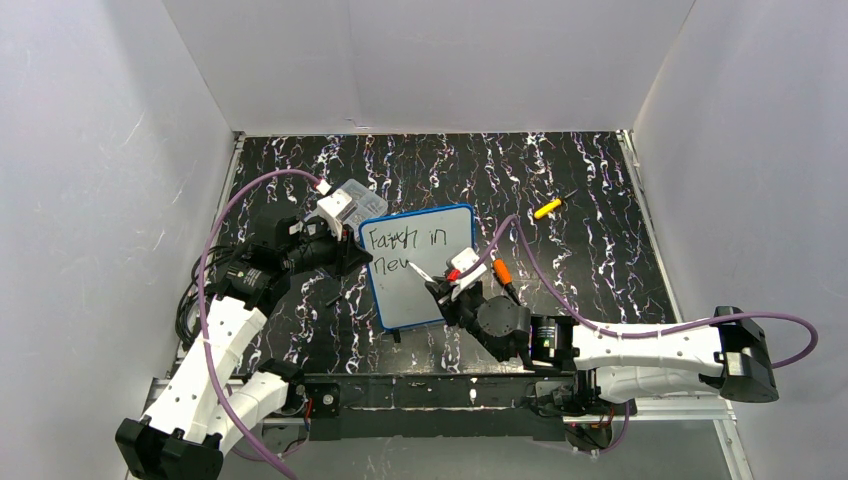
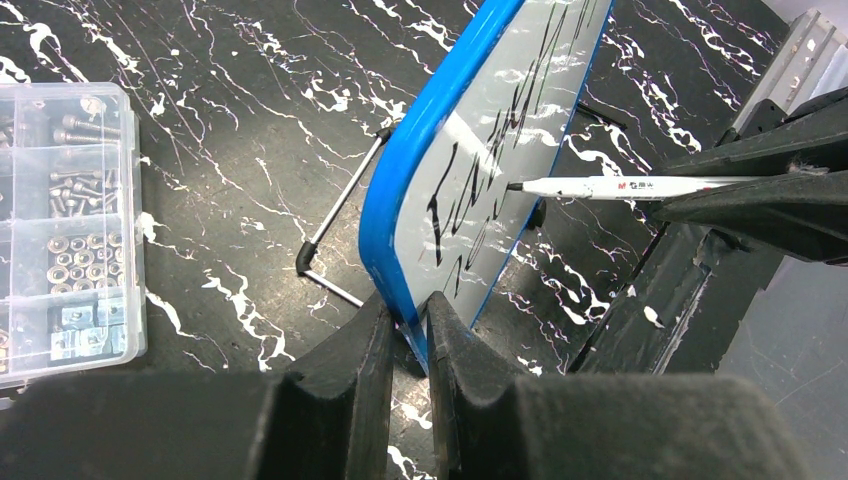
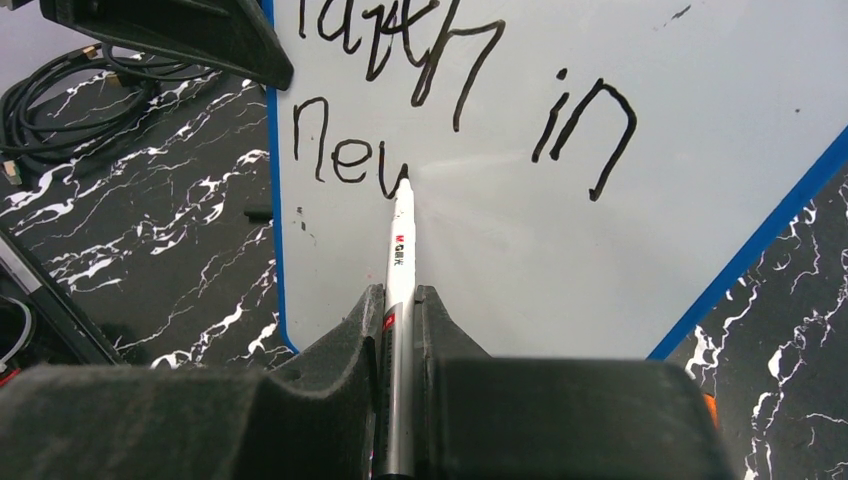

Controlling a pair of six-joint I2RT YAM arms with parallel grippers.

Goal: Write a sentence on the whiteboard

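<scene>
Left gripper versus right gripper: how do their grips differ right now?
The left gripper is shut on the whiteboard at its blue frame; the right gripper is shut on a marker. The left touches the board directly; the right meets it only through the marker tip, at the second line of the sentence. Both are shut.

A clear plastic box (image 2: 60,230) of sorted screws, nuts and washers sits toward the far left of a black, white-veined tabletop (image 1: 590,260). A yellow-handled tool (image 1: 548,208) lies alone toward the far right. Black cables (image 3: 60,95) bunch at the left edge, and white walls (image 1: 430,60) enclose the scene.
</scene>
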